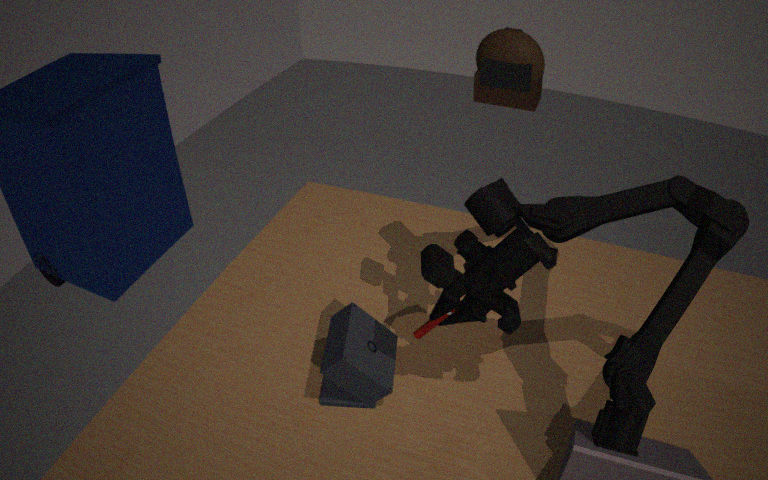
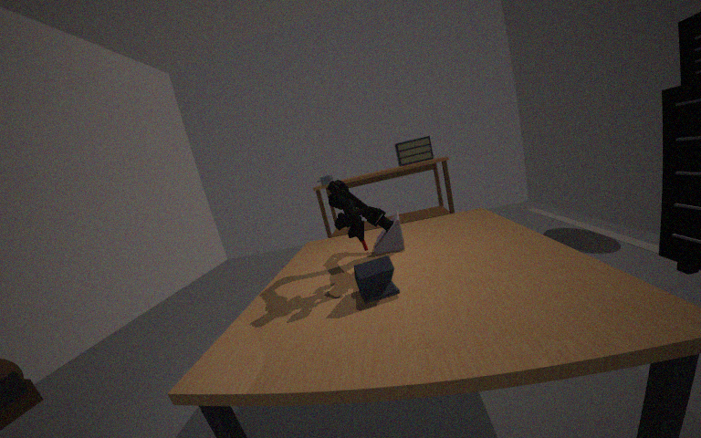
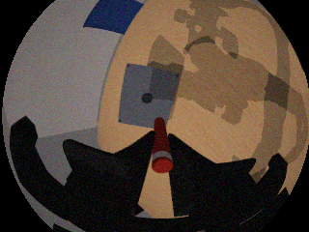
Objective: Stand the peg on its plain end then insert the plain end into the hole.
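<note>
The red peg [image 1: 430, 327] [image 2: 365, 245] [image 3: 160, 140] is held in the air, tilted, with its plain end pointing down toward the sloped panel. Its white band is at the fingers, near the end closer to the wrist camera. My gripper [image 1: 447, 316] [image 3: 160, 136] is shut on the peg. The sloped grey panel [image 1: 362, 370] [image 2: 374, 278] [image 3: 135, 108] stands on the table. Its one round hole [image 1: 372, 346] [image 3: 147, 98] shows dark in its face. The plain end is in front of the face and apart from it. In the wrist view the plain end appears below and slightly right of the hole.
The wooden table [image 1: 226, 362] [image 2: 465, 309] carries the panel and the arm's base [image 1: 634, 458]. Shadows of the arm fall beside the panel and partly on its face. A blue bin [image 1: 101, 169] stands beyond the table edge.
</note>
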You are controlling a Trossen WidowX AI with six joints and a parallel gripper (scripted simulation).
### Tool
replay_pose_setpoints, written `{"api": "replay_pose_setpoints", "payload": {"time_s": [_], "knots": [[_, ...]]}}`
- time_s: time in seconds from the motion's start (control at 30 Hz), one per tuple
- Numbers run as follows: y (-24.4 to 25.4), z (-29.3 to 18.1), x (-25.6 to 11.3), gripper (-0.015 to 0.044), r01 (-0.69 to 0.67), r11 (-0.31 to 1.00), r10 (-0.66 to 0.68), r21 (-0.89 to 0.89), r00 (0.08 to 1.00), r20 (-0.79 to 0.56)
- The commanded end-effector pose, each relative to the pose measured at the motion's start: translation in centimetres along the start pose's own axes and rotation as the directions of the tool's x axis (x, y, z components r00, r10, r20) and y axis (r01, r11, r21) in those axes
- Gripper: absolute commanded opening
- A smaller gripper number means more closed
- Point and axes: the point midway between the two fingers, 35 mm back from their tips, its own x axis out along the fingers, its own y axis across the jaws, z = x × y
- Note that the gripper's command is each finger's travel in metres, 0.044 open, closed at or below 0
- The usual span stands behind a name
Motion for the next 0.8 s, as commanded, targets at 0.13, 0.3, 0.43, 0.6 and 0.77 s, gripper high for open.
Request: {"api": "replay_pose_setpoints", "payload": {"time_s": [0.13, 0.3, 0.43, 0.6, 0.77], "knots": [[0.4, 0.1, 0.9, 0.0000, -0.022, 1.000, 0.022, 0.015, 1.000, 0.002], [0.7, 0.3, 1.5, 0.0000, -0.034, 0.999, 0.034, 0.021, 0.999, 0.007], [0.9, 0.4, 2.0, 0.0000, -0.043, 0.999, 0.043, 0.026, 0.999, 0.010], [1.2, 0.6, 2.7, 0.0000, -0.055, 0.998, 0.055, 0.032, 0.998, 0.015], [1.4, 0.8, 3.3, 0.0000, -0.067, 0.997, 0.066, 0.037, 0.998, 0.021]]}}
